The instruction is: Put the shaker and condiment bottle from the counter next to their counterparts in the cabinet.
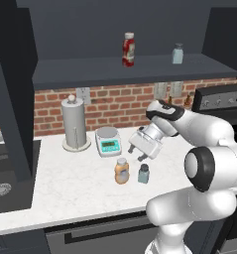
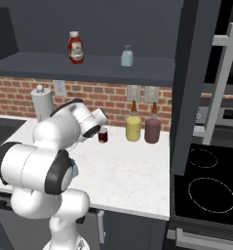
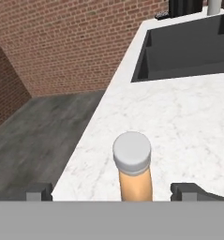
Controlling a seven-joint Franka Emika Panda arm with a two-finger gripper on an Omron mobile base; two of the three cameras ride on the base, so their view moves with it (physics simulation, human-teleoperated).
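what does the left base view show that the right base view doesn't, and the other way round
Left base view alone: the slim orange-tan condiment bottle with a white cap and the small blue-grey shaker with a dark cap standing side by side, the open gripper just above them, a small digital scale.

Right base view alone: a yellow bottle, a dark purple bottle, a small dark-red jar, a black stovetop.

Both: the white marbled counter, red bottle and pale blue shaker on the cabinet shelf.

A paper towel holder (image 1: 75,124) and small scale (image 1: 108,141) stand left of the hand; two jars (image 2: 133,128), perhaps sauces, right.
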